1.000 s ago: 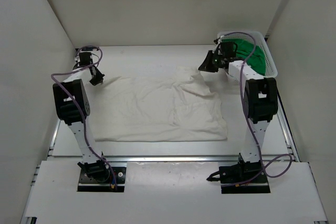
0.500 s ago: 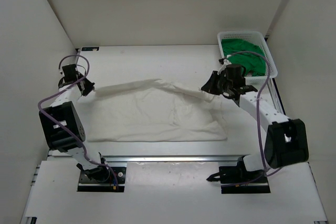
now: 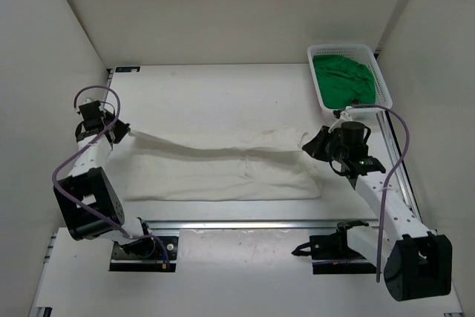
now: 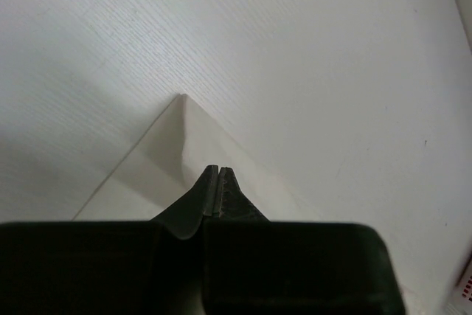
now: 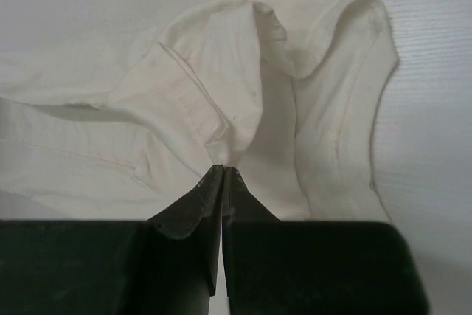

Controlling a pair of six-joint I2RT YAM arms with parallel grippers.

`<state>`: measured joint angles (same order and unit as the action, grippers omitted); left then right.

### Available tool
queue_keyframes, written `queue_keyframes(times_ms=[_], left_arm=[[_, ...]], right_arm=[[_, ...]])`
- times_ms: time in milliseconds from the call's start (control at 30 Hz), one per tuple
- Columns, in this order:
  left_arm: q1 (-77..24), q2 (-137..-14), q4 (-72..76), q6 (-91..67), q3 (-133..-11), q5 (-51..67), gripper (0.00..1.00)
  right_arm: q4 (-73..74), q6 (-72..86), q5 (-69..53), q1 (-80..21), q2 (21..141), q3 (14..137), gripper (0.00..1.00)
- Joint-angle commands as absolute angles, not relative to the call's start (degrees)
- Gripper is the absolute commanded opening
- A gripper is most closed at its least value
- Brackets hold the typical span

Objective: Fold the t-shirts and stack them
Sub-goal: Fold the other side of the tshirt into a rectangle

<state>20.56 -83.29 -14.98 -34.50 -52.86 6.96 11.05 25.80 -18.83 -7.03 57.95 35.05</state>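
My left claw (image 3: pixel 121 129) is pinched tight on one end of the white t-shirt (image 3: pixel 223 165). In the left wrist view the fingertips (image 4: pixel 219 170) meet with no gap, and a smooth, flat point of cloth (image 4: pixel 184 134) juts out just ahead of them. From that claw the shirt runs rightward as a long band, its far edge pulled fairly taut and dipping slightly midway between my two claws. The near half lies flat on the surface (image 3: pixel 223 94).

My right claw (image 3: pixel 310 144) is equally closed on the shirt's other end. Its tips (image 5: pixel 223 167) bite into soft, rumpled folds (image 5: pixel 221 71), with a stitched hem running off to the left of the claw and a rounded loop of fabric to the right.

Beyond the right claw, close by it, a white mesh basket (image 3: pixel 349 47) holds a crumpled bright green t-shirt (image 3: pixel 343 79). The surface is matte white with a fine ribbed grain, enclosed by plain white walls (image 3: pixel 223 5).
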Motion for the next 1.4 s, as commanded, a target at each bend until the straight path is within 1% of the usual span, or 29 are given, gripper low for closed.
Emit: queue_keyframes(times_ms=[0, 133, 267, 400, 433, 467, 500, 633, 700, 733, 833, 867, 900, 933, 967, 1000, 1033, 1100, 1167, 1233, 1267, 1300, 1333, 1367], left_arm=[[20.0, -78.5, -15.5, -34.5, -51.6, 7.8, 0.00], [19.7, -74.5, -15.2, -33.9, -48.4, 6.2, 0.00], [18.5, -73.7, -16.0, -30.8, -45.9, 1.1, 0.00], [19.3, -73.2, -14.6, -31.2, -42.0, 2.5, 0.00], [19.9, -73.0, -14.9, -31.6, -41.2, 1.9, 0.04], [20.0, -73.1, -14.2, -31.7, -40.6, 1.5, 0.04], [20.9, -72.5, -14.0, -32.3, -40.3, 1.7, 0.08], [21.3, -72.2, -13.7, -33.7, -39.6, 3.2, 0.16], [21.4, -71.4, -13.2, -34.9, -39.1, 4.3, 0.24], [22.0, -71.3, -12.7, -35.8, -38.9, 4.6, 0.25], [23.5, -70.1, -12.7, -37.9, -38.7, 6.8, 0.35], [23.5, -69.9, -12.7, -38.8, -38.8, 7.2, 0.39], [23.4, -69.4, -12.9, -38.9, -39.1, 7.1, 0.42], [23.4, -69.0, -13.6, -38.8, -39.6, 7.6, 0.43], [22.8, -68.4, -13.3, -39.5, -39.8, 7.7, 0.43], [21.5, -67.6, -12.7, -39.7, -40.1, 7.6, 0.41], [19.8, -66.3, -12.0, -39.6, -40.2, 7.5, 0.38], [15.9, -64.9, -10.6, -39.6, -40.3, 7.2, 0.36], [10.8, -63.2, -9.0, -39.0, -40.2, 4.8, 0.36], [1.6, -61.6, -8.4, -39.0, -39.5, 1.7, 0.36], [-4.8, -61.4, -7.3, -39.3, -39.0, 0.5, 0.37], [-7.5, -61.3, -6.1, -39.8, -38.5, 0.2, 0.37], [-12.7, -61.7, -5.4, -40.7, -37.3, -2.2, 0.35], [-17.5, -62.0, -3.4, -41.0, -36.8, -2.3, 0.36]], right_arm=[[11.9, 26.6, -16.4, -7.3, 51.6, 33.5, 0.00], [13.2, 28.0, -15.0, -6.9, 47.8, 30.5, 0.00], [12.7, 30.8, -16.2, -8.2, 44.7, 26.6, 0.00], [13.5, 33.2, -15.9, -9.1, 42.7, 23.7, 0.00], [13.5, 33.5, -16.2, -9.5, 42.1, 22.5, 0.00], [13.6, 33.7, -16.5, -8.8, 41.7, 22.2, 0.00], [13.6, 34.4, -16.6, -8.8, 40.8, 21.1, 0.00], [14.3, 36.4, -16.7, -7.4, 36.6, 17.5, 0.00], [16.4, 36.0, -16.5, -6.8, 34.5, 16.9, 0.00], [17.0, 35.3, -16.2, -6.3, 33.4, 16.4, 0.00], [18.8, 36.0, -16.3, -7.7, 31.7, 15.6, 0.00], [19.1, 36.3, -15.5, -8.6, 31.7, 15.8, 0.03], [19.8, 36.4, -13.9, -10.2, 31.9, 15.9, 0.08], [20.3, 36.3, -12.8, -11.8, 31.8, 16.7, 0.11], [21.2, 36.3, -11.2, -12.2, 31.8, 17.8, 0.21], [22.3, 35.8, -9.4, -13.2, 31.3, 18.5, 0.26], [23.5, 35.5, -7.3, -14.3, 30.9, 20.3, 0.28], [24.3, 34.6, -5.0, -15.4, 30.5, 23.3, 0.30], [23.3, 32.1, -4.3, -17.1, 33.0, 26.2, 0.24], [20.4, 30.4, -6.9, -18.6, 39.5, 27.7, 0.04], [17.4, 29.9, -8.3, -20.3, 44.8, 28.4, 0.00], [16.3, 28.8, -8.8, -22.7, 50.2, 30.2, 0.00], [14.2, 27.7, -8.2, -23.9, 55.3, 31.7, 0.00], [12.2, 26.9, -8.3, -26.3, 58.2, 32.9, 0.00]])
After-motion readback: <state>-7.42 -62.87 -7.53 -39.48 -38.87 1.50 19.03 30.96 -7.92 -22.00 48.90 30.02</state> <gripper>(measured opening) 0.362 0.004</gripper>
